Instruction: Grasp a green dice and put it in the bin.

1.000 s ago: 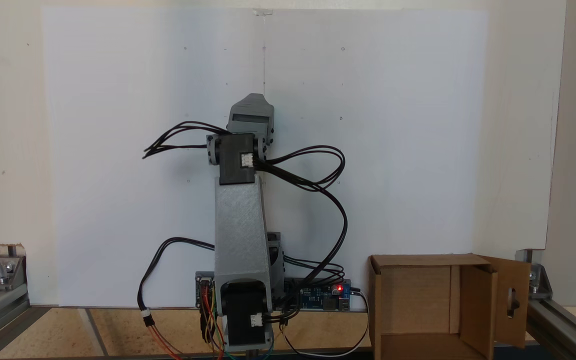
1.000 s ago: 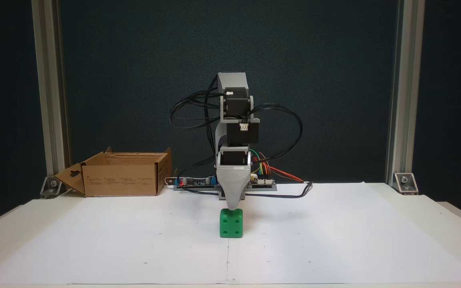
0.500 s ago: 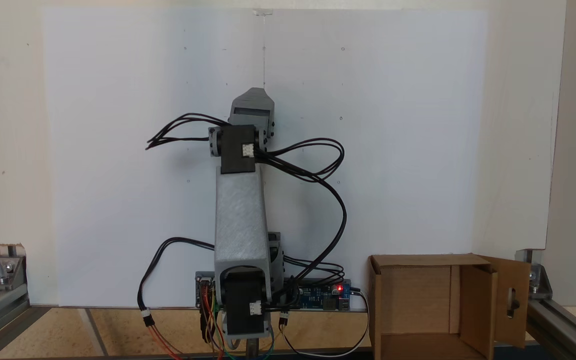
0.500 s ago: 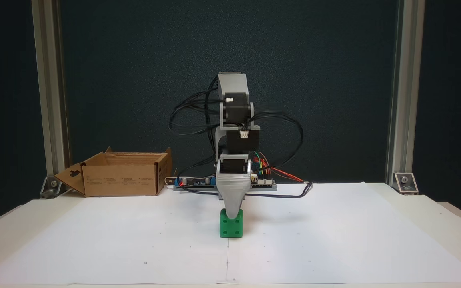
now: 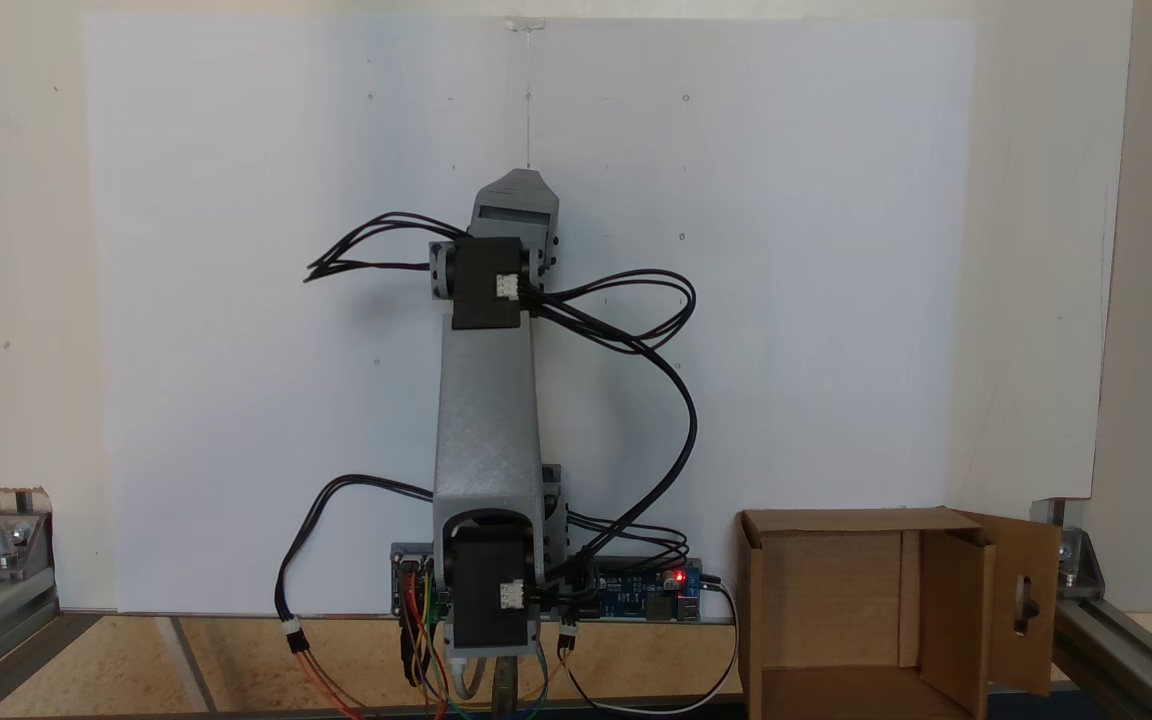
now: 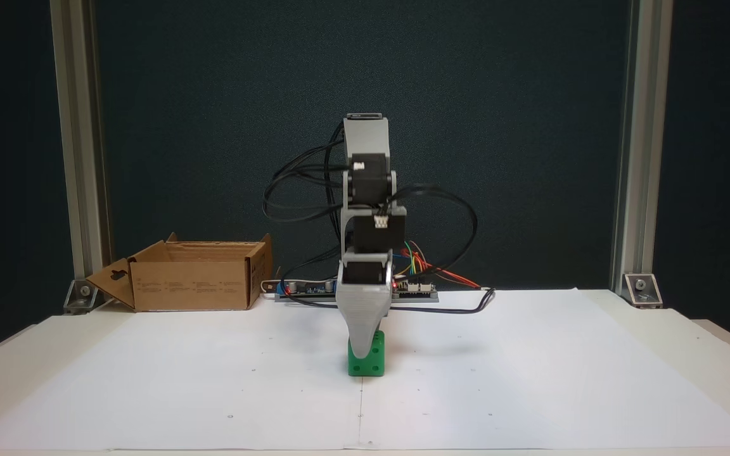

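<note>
The green dice sits on the white paper in the middle of the table. My gripper points straight down at it. One grey jaw hangs in front of the dice's near face, its tip low on the left half of that face. The other jaw lies behind it, so the gap cannot be judged. From the other side, the arm stretches out over the paper and hides the dice. The bin, an open brown cardboard box, stands at the back left, far from the gripper; in a fixed view the bin is at the lower right.
A flap with a keyhole cutout sticks out of the bin's left side. Black cables loop around the arm. A circuit board lies by the base. Aluminium posts frame the table corners.
The arm has stretched farther out and dropped. The grey jaw, first at the dice's top edge, now covers much of its near face. The dice has stayed in place.
</note>
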You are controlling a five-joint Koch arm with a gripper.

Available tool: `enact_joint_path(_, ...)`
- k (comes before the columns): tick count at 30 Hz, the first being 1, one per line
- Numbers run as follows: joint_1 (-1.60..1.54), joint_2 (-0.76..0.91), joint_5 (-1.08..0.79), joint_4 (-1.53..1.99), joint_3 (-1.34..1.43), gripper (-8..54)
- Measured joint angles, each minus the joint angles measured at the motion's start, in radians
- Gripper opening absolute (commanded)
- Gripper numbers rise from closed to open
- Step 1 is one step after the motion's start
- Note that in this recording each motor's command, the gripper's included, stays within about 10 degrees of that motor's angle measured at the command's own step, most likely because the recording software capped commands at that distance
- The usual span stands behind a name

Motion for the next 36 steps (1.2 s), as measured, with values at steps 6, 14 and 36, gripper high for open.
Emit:
enact_joint_path(6, 0.003, -0.043, 0.000, -0.008, 0.000, 42.9)
enact_joint_path(14, 0.009, -0.061, 0.000, -0.028, 0.000, 42.1)
enact_joint_path(36, 0.012, -0.078, -0.021, -0.054, 0.000, 30.8)
